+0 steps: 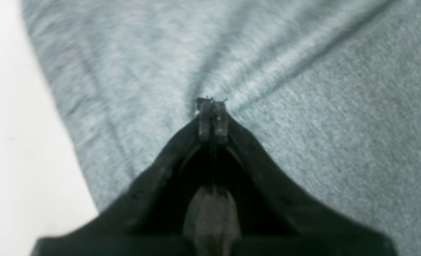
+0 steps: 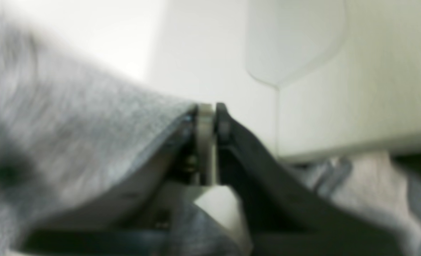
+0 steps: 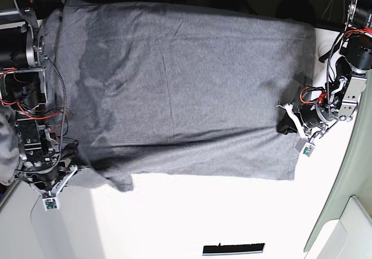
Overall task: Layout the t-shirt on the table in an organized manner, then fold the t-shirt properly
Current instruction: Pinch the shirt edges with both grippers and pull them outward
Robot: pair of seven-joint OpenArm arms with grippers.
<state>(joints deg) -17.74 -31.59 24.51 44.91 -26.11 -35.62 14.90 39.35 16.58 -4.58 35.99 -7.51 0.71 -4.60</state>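
**Mia:** On the big flat white bench lies the soft grey short-sleeved t-shirt. It is spread out wide and covers most of the top part of the bench in the base view. It has some dark creases on it.

**Ben:** Is it all flat?

**Mia:** Mostly. One corner sticks down by the lower edge, and the cloth bunches up near both arms.

**Ben:** What is the left hand doing?

**Mia:** It is shut tight. Its two black fingers are pressed together, and the tips sit right on the t-shirt. Creases in the cloth run out from that spot like a star. I think it pinches the cloth there.

**Ben:** And the right hand?

**Mia:** The picture is very fuzzy. Its fingers look close together with only a thin gap. Grey cloth lies over one side of it, right up to the tip. I cannot tell if it holds the cloth or not.

**Ben:** Anything else?

**Mia:** A small black strip lies on the bare white part, well apart from the t-shirt.
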